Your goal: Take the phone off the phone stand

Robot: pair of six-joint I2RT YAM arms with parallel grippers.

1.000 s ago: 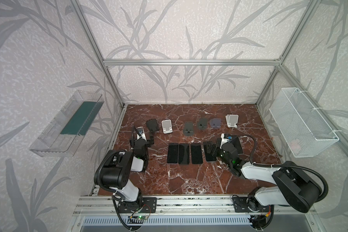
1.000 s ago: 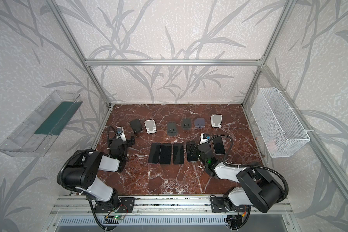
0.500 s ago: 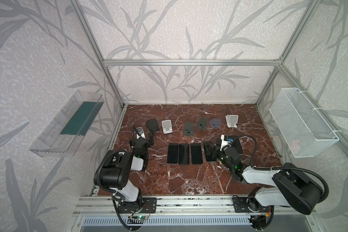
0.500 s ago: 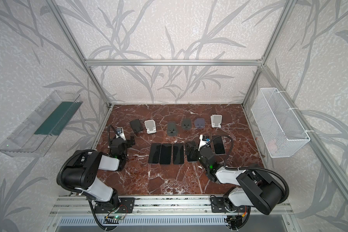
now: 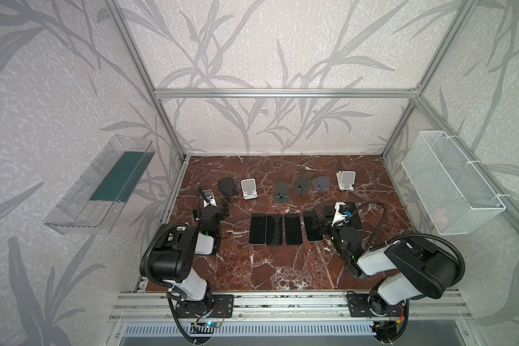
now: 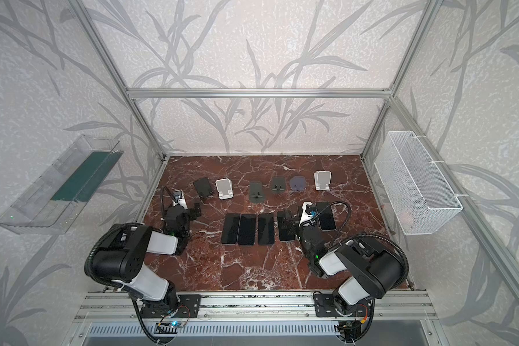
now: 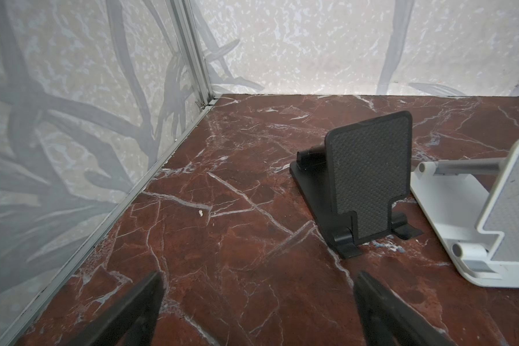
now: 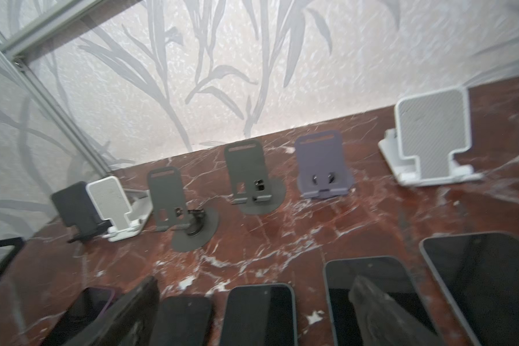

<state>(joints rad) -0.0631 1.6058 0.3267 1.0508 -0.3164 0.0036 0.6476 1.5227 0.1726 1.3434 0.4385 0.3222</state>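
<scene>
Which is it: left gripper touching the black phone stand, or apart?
Apart. The left wrist view shows bare marble tabletop between the open left gripper and the front foot of the black phone stand.

You can count six phones (image 5: 257, 229) lying flat, six phone stands (image 5: 281, 191), two white, two grey, one black, one purple, two robot arms (image 5: 174, 257), one wire basket (image 5: 450, 182), one clear tray (image 5: 81, 206).

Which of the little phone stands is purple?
The purple plastic phone stand, second from the right in the back row in a top view, next to a white plastic phone stand. The rest are black, grey or white.
</scene>
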